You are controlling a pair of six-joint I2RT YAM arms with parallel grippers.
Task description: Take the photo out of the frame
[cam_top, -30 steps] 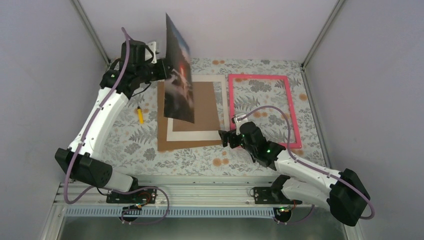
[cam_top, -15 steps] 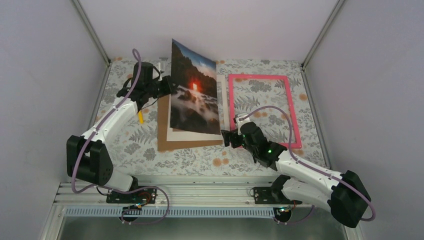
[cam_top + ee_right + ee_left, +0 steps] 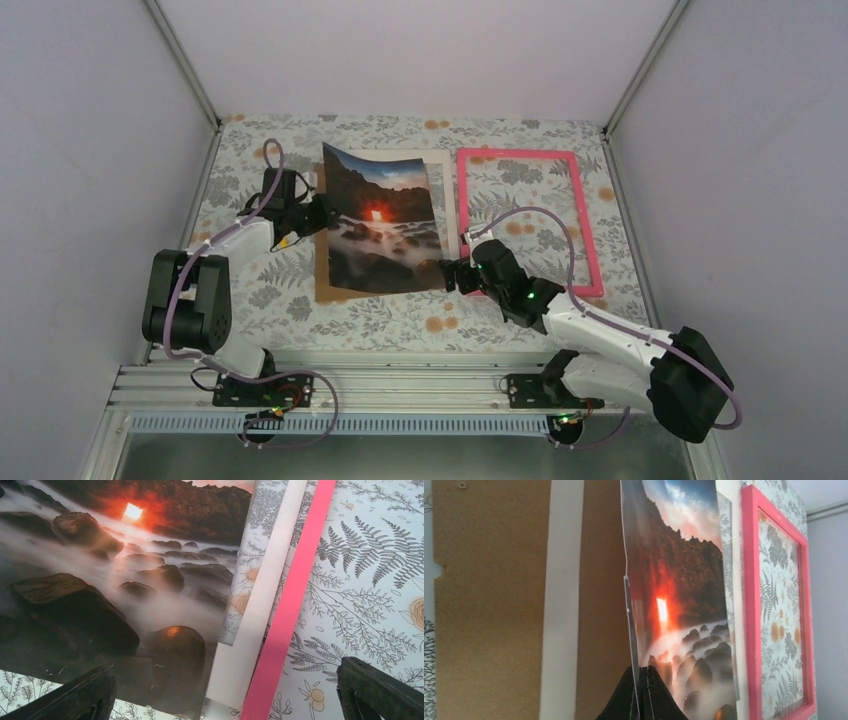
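The photo (image 3: 380,232), a dark rocky seascape with a red-orange sun, lies face up over the brown backing board (image 3: 322,285) and white mat (image 3: 442,165), its left edge still lifted. My left gripper (image 3: 318,213) is shut on that left edge; in the left wrist view its black fingertips (image 3: 640,692) pinch the photo (image 3: 684,595). The pink frame (image 3: 587,230) lies flat to the right, separate from the photo. My right gripper (image 3: 456,276) is open and empty, low above the photo's right lower corner (image 3: 170,650) and the frame's left bar (image 3: 290,605).
A small yellow object (image 3: 283,237) lies by the left arm. The brown board (image 3: 489,605) and white mat strip (image 3: 561,605) lie under the photo. Flowered cloth (image 3: 400,320) covers the table. Grey walls close the left, back and right sides.
My left gripper has swung the photo down from standing upright to lying nearly flat, face up, over the board and mat. My left arm has drawn lower and nearer. The right gripper barely moved.
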